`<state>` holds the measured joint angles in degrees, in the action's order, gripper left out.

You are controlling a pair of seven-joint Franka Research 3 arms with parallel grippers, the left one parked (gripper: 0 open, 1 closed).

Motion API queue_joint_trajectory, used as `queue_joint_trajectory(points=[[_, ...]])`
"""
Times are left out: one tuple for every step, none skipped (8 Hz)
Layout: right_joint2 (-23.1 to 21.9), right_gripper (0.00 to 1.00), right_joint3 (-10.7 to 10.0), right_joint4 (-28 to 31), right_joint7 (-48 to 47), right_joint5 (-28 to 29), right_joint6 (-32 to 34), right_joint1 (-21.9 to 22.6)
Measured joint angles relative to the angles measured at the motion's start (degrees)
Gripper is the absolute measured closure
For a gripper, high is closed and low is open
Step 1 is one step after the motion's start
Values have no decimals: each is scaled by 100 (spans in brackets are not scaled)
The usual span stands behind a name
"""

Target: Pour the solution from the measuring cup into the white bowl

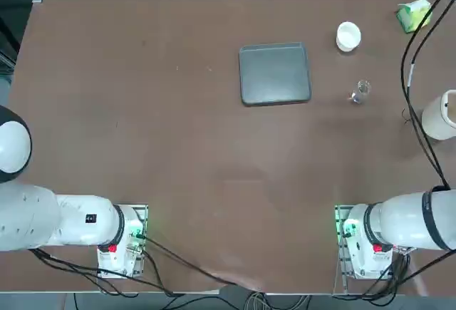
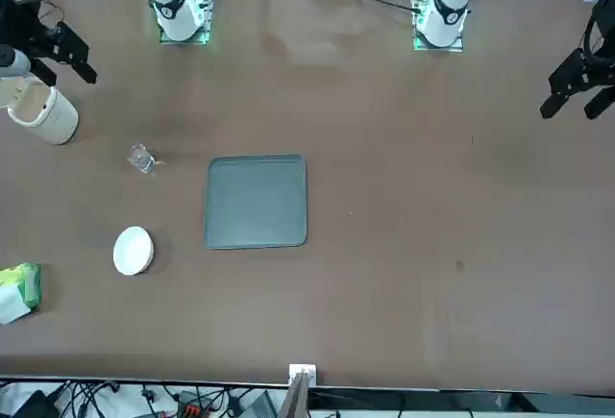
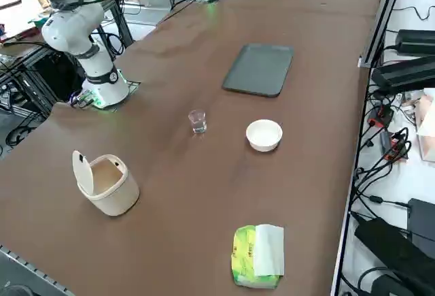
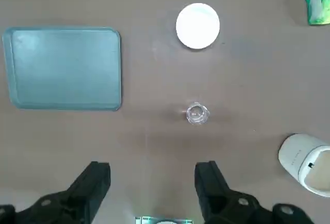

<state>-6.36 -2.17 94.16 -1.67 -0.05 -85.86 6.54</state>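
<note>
Your right hand (image 4: 152, 175) stands wide open with nothing between its fingers, over the bench (image 4: 149, 147) on the robot's side of the measuring cup (image 4: 197, 113). That cup, small and clear, stands upright near the white bowl (image 1: 348, 36), which lies just beyond it. Expect it to be light, stiff, perhaps slippery and breakable. Take it by opposite sides of its wall, below the rim, squeezing gently; leave the lip free for pouring.

Brown tabletop (image 1: 192, 153) here, plain white on the white bowl (image 1: 348, 36), measuring cup (image 1: 360, 92) clear and colourless; tray (image 1: 275, 73) a plain grey-green, packet (image 3: 255, 256) in patchy green, yellow and white, lidded container (image 3: 111, 186) all creamy white
</note>
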Motion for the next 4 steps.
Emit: queue_joint_trajectory(points=[[69,0,77,55,-309,-63,6,33],[167,0,177,134,-844,-152,-34,87],[288,0,261,231,-1554,-298,-118,196],[424,0,305,353,-2269,-492,-222,347]])
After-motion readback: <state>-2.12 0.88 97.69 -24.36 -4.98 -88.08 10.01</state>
